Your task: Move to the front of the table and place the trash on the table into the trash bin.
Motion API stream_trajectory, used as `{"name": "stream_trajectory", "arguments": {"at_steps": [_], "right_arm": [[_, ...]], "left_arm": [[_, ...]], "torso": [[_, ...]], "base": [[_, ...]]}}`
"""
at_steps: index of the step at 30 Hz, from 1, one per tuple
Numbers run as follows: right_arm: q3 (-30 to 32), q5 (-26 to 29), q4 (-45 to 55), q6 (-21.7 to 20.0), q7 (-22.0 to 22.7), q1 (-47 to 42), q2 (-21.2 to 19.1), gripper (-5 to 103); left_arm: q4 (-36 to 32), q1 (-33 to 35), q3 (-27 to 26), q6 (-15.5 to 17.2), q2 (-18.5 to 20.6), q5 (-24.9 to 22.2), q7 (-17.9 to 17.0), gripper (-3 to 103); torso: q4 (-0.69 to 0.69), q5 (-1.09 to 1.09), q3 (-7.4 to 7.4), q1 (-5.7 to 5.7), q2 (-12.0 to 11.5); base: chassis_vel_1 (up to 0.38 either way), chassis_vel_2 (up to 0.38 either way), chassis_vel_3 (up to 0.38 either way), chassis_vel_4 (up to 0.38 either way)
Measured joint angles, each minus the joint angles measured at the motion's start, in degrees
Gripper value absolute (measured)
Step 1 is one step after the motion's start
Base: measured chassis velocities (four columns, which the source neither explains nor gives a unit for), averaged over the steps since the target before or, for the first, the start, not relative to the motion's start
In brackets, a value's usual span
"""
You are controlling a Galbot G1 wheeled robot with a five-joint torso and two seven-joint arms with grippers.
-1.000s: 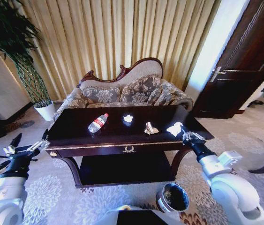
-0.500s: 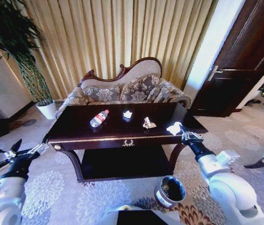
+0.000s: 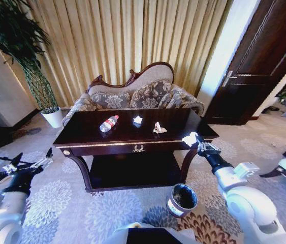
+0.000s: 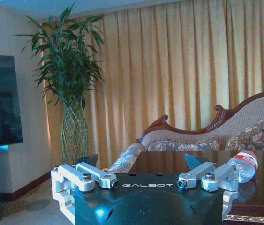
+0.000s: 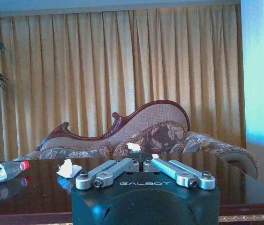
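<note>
Dark glossy tabletop (image 3: 127, 134), centre of frame, gold-trimmed.

Trash on it: clear bottle (image 3: 108, 123) with red cap, lying on its side, left of centre; paper scrap (image 3: 138, 120) just right of the bottle; second scrap (image 3: 158, 128) further right.

Right hand (image 3: 196, 142), right of centre at the tabletop's right front corner: fingers pressed together, pinching a white paper scrap (image 3: 189, 139).

Left hand (image 3: 31, 163), lower left, well apart from the table: spread, holding nothing.

Trash bin (image 3: 181, 200), lower centre on the carpet: dark liner; contents cannot be told.

Step judged: carrying the first scrap to the bin. Next move calls for lowering the right hand over the bin's mouth.
</note>
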Motion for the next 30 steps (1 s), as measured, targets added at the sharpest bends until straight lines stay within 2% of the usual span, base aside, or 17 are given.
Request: {"name": "stream_trajectory", "arguments": {"at_steps": [12,15,19,22,23,26,27,30], "right_arm": [[-0.73,-1.55,-0.8,1.21,0.02,0.03,0.3,0],[-2.16,-2.2,-4.05,-0.9,-1.98,0.17,0.9,0],[-4.86,-4.49,-13.12,-1.82,-3.01,1.97,2.13,0],[-6.6,-8.19,-24.16,-0.56,-3.71,4.6,2.82,0],[-6.6,-8.19,-24.16,-0.56,-3.71,4.6,2.82,0],[-8.1,-11.93,-37.42,2.22,-3.97,8.17,3.11,0],[-8.1,-11.93,-37.42,2.22,-3.97,8.17,3.11,0],[-9.52,-15.44,-52.04,5.09,-3.94,13.9,3.63,0]], "left_arm": [[0.0,0.01,0.41,-0.91,-0.53,-0.01,0.26,100],[0.0,0.01,0.86,-1.06,-1.21,-0.31,0.28,100],[0.0,0.02,0.94,-1.11,-1.49,-1.0,0.37,100],[0.0,0.05,0.63,-1.22,-1.48,-1.86,0.42,100],[0.0,0.05,0.63,-1.22,-1.48,-1.86,0.42,100],[0.0,0.26,0.45,-1.65,-1.74,-2.31,0.42,100],[0.0,0.26,0.45,-1.65,-1.74,-2.31,0.42,100],[0.0,0.54,0.43,-2.21,-2.11,-2.35,0.45,100]], "torso": [[0.0,0.0,-0.01,-0.01,0.01],[-0.01,-0.02,-0.02,-0.03,0.03],[0.0,0.02,0.0,-0.02,0.01],[0.01,0.01,0.02,0.04,-0.02],[0.01,0.01,0.02,0.04,-0.02],[-0.01,0.02,0.02,0.04,-0.02],[-0.01,0.02,0.02,0.04,-0.02],[0.01,0.0,0.0,0.0,0.0]], "base": [[0.119,-0.11,-0.112,0.116],[0.049,-0.072,-0.061,0.048],[0.0,0.0,0.0,0.0],[0.0,0.0,0.0,0.0],[0.0,0.0,0.0,0.0],[0.0,0.0,0.0,0.0],[0.0,0.0,0.0,0.0],[0.0,0.0,0.0,0.0]]}}
